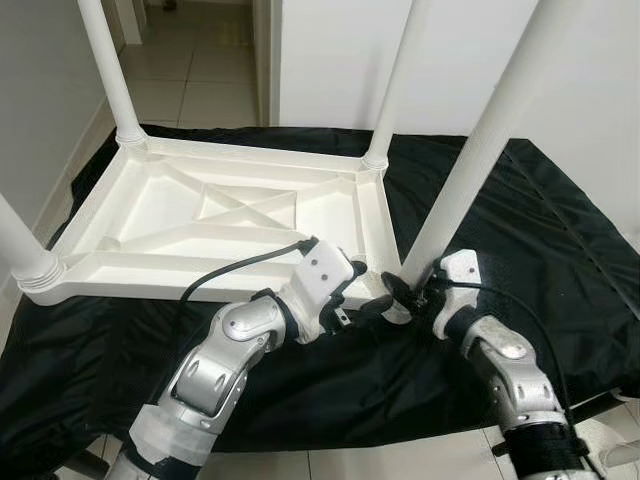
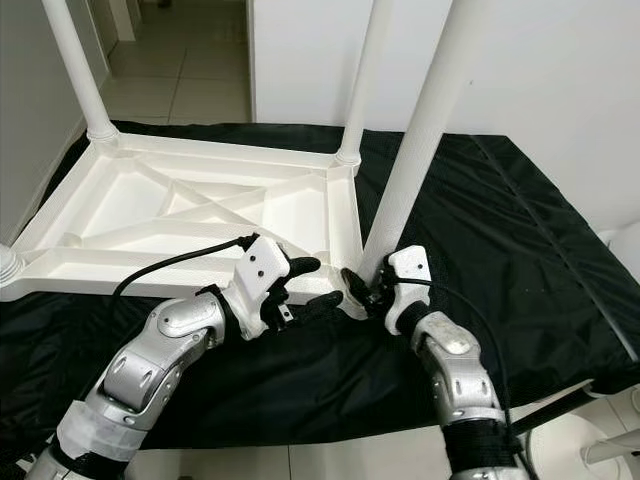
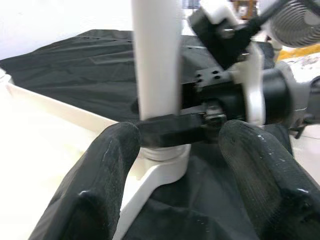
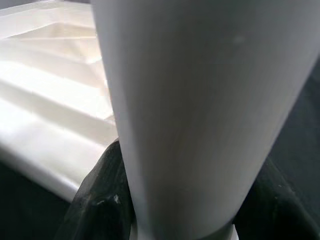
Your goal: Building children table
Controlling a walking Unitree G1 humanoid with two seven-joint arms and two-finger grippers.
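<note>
A white plastic children's table (image 1: 200,215) lies upside down on a black cloth, its legs pointing up. The near right leg (image 1: 470,170) stands tilted in its corner socket (image 3: 162,165). My right gripper (image 1: 408,287) is shut on this leg just above the socket; one black finger (image 3: 170,131) wraps it, and the leg (image 4: 190,100) sits between both fingers (image 4: 100,200). My left gripper (image 1: 367,290) is open at the same corner, its fingertips (image 3: 100,180) apart on either side of the socket, touching nothing that I can see.
Three other legs stand in the corners: far left (image 1: 108,70), far right (image 1: 395,85), near left (image 1: 20,245). The black cloth (image 1: 540,230) covers a low surface. A white wall rises behind and tiled floor (image 1: 190,60) runs back left. A fan (image 3: 295,20) stands at my right.
</note>
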